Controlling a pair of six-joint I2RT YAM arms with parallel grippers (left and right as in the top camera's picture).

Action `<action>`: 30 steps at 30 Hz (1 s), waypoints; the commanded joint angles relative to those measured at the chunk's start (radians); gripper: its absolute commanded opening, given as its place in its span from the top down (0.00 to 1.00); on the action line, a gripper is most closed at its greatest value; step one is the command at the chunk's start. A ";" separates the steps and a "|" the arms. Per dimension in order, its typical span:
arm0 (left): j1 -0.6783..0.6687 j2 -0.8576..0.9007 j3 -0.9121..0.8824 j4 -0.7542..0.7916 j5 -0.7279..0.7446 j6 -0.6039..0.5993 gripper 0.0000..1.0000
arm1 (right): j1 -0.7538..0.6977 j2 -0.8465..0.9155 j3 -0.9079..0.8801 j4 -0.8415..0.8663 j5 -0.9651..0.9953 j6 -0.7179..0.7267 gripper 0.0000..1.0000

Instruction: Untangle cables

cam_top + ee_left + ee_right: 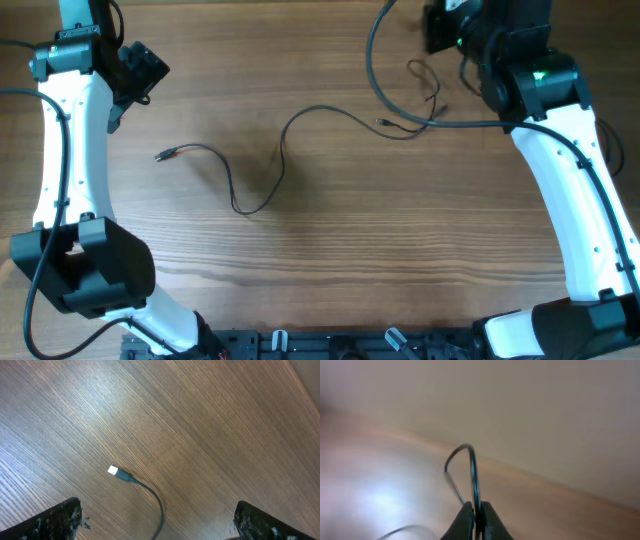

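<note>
One thin black cable (255, 195) lies on the wooden table, running from a small plug (162, 155) at the left, through a loop, toward the upper right. More cables (420, 122) lie tangled by the right arm, with a thin loop (425, 80) among them. My left gripper (140, 70) hovers at the upper left, open and empty. In the left wrist view its fingers (157, 525) straddle the cable (152, 497) with the silver plug (113, 471). My right gripper (445, 35) is shut on a black cable (472, 467) that arches above its fingertips (476, 512).
The wooden table (400, 230) fills the view. The white arm links stand along the left side (70, 150) and the right side (570, 190). A black rail (340, 345) runs along the front edge. A thicker black arm wire (372, 60) curves at the top.
</note>
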 commanded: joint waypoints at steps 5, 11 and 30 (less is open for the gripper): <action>0.000 0.008 -0.004 -0.001 -0.017 0.015 0.00 | 0.006 0.136 -0.002 -0.172 -0.346 0.152 0.92; 0.000 0.008 -0.004 -0.001 -0.017 0.015 0.00 | 0.006 0.266 -0.002 -0.300 -0.302 0.195 0.85; 0.000 0.008 -0.004 -0.001 -0.017 0.015 0.00 | 0.006 0.468 -0.003 -0.086 0.126 0.171 0.08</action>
